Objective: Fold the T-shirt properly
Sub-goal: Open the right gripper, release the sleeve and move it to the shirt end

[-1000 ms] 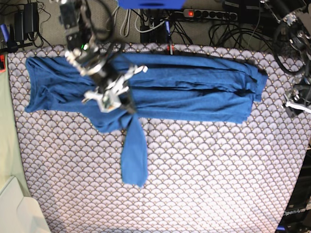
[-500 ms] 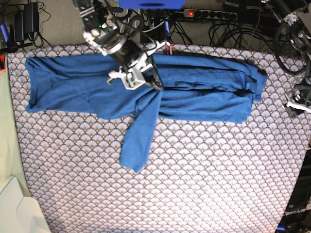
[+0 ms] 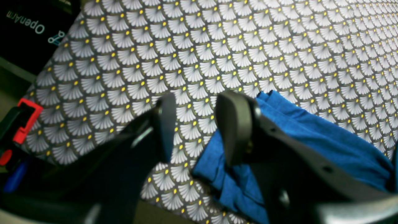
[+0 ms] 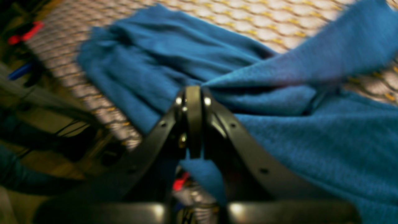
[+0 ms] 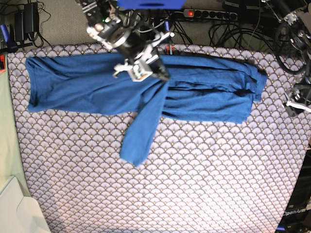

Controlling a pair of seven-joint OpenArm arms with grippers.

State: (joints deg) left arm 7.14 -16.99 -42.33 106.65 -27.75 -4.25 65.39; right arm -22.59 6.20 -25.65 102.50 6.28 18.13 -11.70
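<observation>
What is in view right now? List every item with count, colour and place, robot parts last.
T-shirt: one, medium blue, spread across the far half of the tablecloth, one sleeve trailing toward the near side.
tablecloth: one, grey scallop pattern with yellow dots, covering the table.
power strip: one, dark with a red switch, beyond the far edge among cables.
right gripper: one, black, shut on a fold of the T-shirt, near the far edge.
left gripper: one, black, jaws apart and empty, above the tablecloth beside the shirt's end.

A scallop-patterned tablecloth (image 5: 204, 165) carries the blue T-shirt (image 5: 73, 87).
</observation>
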